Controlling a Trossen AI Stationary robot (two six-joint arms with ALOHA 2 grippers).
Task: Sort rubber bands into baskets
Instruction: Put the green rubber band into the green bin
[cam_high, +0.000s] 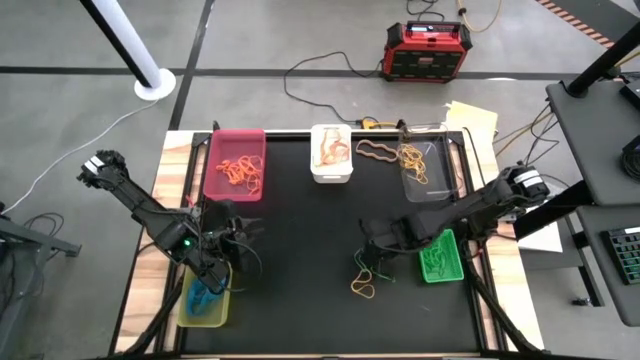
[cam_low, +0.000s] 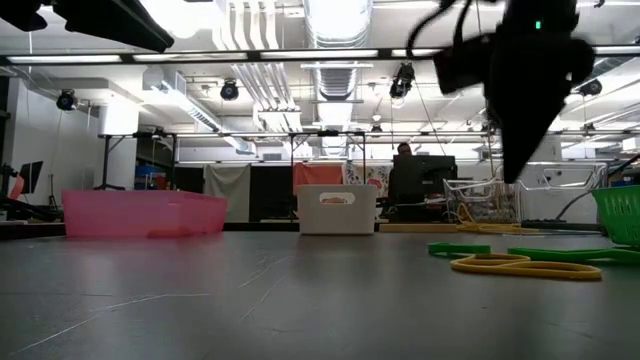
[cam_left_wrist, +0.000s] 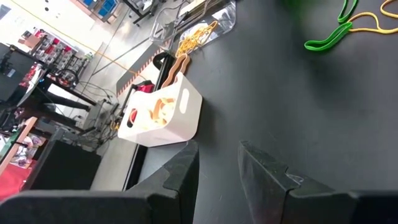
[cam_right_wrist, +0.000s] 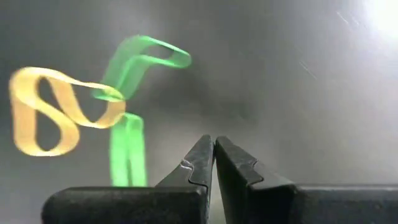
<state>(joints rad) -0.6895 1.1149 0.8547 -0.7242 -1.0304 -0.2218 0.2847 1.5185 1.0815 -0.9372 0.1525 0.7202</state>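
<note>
Just beside right gripper (cam_right_wrist: 213, 163), shut, empty: green rubber band (cam_right_wrist: 127, 155).

a: what sort of place is this?
b: a robotics lab or workshop, an open industrial hall. the ceiling (cam_low: 330, 40) has bare ducts, pipes and strip lights.
a: anything else?
b: a grey concrete floor (cam_high: 300, 35) with taped lines and cables running to a red-and-black power box (cam_high: 428, 50). there's a keyboard (cam_high: 625, 255) on a side desk, racks and workbenches (cam_low: 150, 170) far back, and a person (cam_low: 403, 152) at a dark monitor (cam_low: 420, 180).
</note>
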